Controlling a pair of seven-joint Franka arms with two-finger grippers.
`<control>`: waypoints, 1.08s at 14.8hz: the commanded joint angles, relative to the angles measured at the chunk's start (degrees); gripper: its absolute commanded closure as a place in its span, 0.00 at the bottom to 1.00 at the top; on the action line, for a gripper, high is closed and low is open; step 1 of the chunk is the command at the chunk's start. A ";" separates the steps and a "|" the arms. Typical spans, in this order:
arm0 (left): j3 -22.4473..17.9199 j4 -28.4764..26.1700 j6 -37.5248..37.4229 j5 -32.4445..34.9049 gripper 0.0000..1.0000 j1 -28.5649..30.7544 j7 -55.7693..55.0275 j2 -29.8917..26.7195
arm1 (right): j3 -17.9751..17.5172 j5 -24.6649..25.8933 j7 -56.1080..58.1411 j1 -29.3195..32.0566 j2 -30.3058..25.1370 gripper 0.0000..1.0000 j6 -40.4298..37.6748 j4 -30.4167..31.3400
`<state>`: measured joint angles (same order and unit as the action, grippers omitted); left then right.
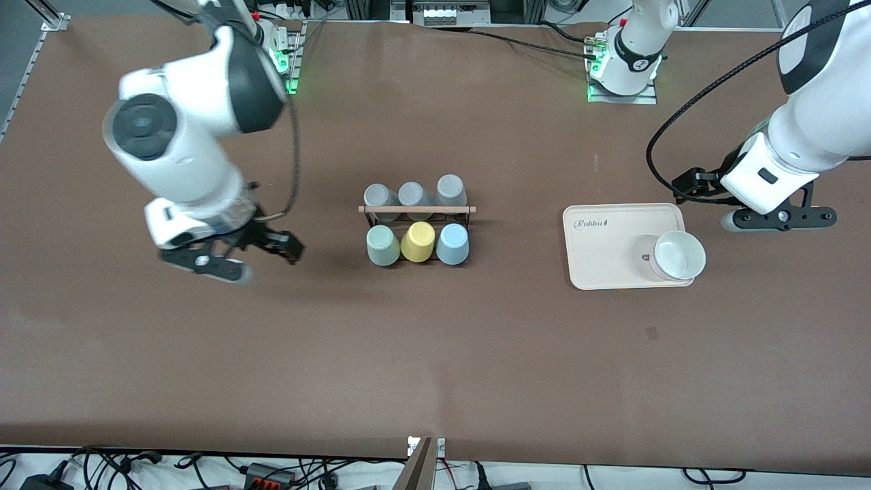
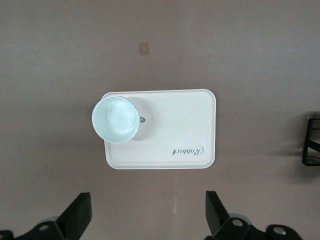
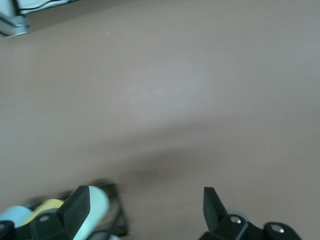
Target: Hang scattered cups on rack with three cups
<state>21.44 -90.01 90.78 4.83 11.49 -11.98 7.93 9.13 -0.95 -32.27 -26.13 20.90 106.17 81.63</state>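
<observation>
The black wire rack (image 1: 416, 209) with a wooden rod stands mid-table. The mint-green cup (image 1: 383, 245) and the light blue cup (image 1: 452, 243) hang on its nearer side, mouths on the pegs, with a yellow cup (image 1: 418, 241) between them. My right gripper (image 1: 269, 264) is open and empty above the table, beside the rack toward the right arm's end. The right wrist view (image 3: 145, 200) shows the mint-green cup (image 3: 97, 205) by one finger. My left gripper (image 1: 779, 218) is open and empty beside the cream tray, which shows past its fingertips in the left wrist view (image 2: 147, 205).
Three grey cups (image 1: 413, 195) hang on the rack's farther side. A cream tray (image 1: 605, 262) toward the left arm's end holds a white bowl (image 1: 677, 255); both show in the left wrist view, tray (image 2: 175, 130) and bowl (image 2: 115, 120). Bare brown table lies all around.
</observation>
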 commanded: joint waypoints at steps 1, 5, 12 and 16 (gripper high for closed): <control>0.53 0.01 -0.69 0.09 0.00 0.81 1.43 -0.46 | -0.16 -0.29 8.23 3.88 -3.40 0.00 -2.19 1.07; 0.53 0.01 -0.69 0.09 0.00 0.81 1.35 -0.55 | -0.16 -0.37 21.77 10.29 -7.00 0.00 -8.07 1.16; 0.53 0.01 -0.69 0.09 0.00 0.81 1.79 -0.46 | -0.07 -0.37 34.55 18.57 -14.28 0.00 -12.31 5.27; 0.45 0.01 -0.69 0.09 0.00 0.81 1.79 -0.46 | -0.16 -0.20 32.63 18.31 -22.38 0.00 -9.06 15.12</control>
<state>21.45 -90.02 90.76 4.83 11.61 -11.74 7.93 9.52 -0.97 1.18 -7.64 4.80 94.45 89.20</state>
